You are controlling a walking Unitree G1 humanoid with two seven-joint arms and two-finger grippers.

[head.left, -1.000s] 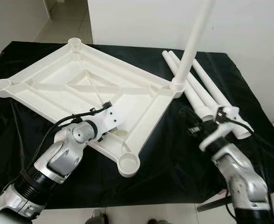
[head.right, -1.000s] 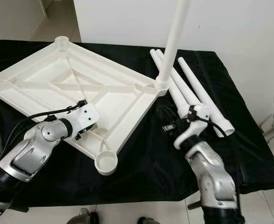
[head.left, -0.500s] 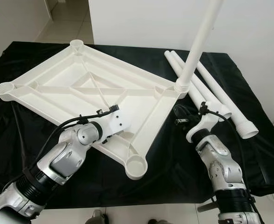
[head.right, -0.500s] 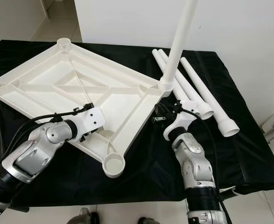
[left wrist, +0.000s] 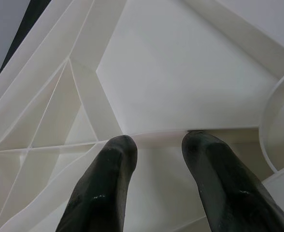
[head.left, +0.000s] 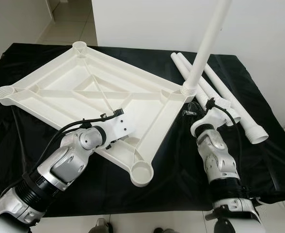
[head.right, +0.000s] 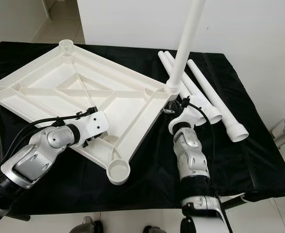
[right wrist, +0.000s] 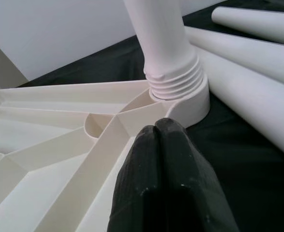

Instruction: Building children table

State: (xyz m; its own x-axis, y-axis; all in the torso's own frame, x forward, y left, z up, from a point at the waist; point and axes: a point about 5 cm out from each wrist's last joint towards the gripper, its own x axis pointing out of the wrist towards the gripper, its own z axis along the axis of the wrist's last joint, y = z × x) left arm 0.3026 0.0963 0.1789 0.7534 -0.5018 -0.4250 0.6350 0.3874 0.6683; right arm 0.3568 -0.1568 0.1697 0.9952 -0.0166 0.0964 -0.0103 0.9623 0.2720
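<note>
Left gripper [left wrist: 154,145], fingers parted, is at an inner rib of the tabletop; right gripper [right wrist: 156,133], fingers pressed together, reaches toward the upright leg [head.left: 205,46].

white tabletop [head.left: 74,82] | white legs [head.left: 225,104] | black cloth [head.left: 181,160] | black end effector fingers [left wrist: 103,193]

Black-draped table [head.left: 181,165] under tabletop [head.left: 74,92], legs [head.left: 229,104]

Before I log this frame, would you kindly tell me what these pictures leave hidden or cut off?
- Top of the upright white plastic leg: cut off by the upper edge in both eye views.
- Right pincer: its white wrist housing hides part of it in the eye views.
- Left pincer: its white wrist housing covers where it meets the upturned white plastic tabletop in the eye views.
- How deep the leg's thread sits in the corner socket: hidden inside.
</note>
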